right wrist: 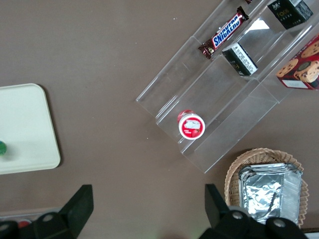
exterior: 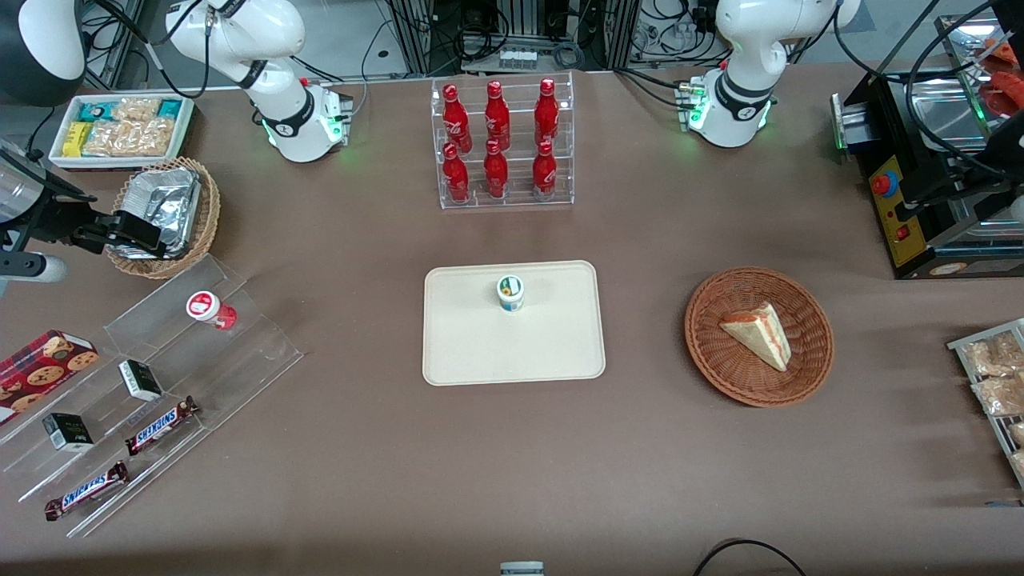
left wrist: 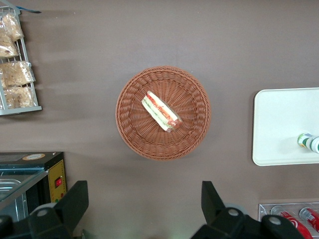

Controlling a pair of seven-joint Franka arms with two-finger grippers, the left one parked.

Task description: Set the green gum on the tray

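Gum (exterior: 510, 292) upright on tray (exterior: 480, 352), toward the rim nearer the bottle rack (exterior: 506, 144). Gripper (right wrist: 149, 206) empty, fingers (right wrist: 79, 201) spread wide, above bare bench (exterior: 360, 240) beside the stepped rack (right wrist: 219, 99) (red gum (right wrist: 191, 124) there).

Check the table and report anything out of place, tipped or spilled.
Nothing stands out. The green gum stands upright on the tray, the red gum sits upright on the clear rack, and the open gripper hangs empty above the bare table near that rack.
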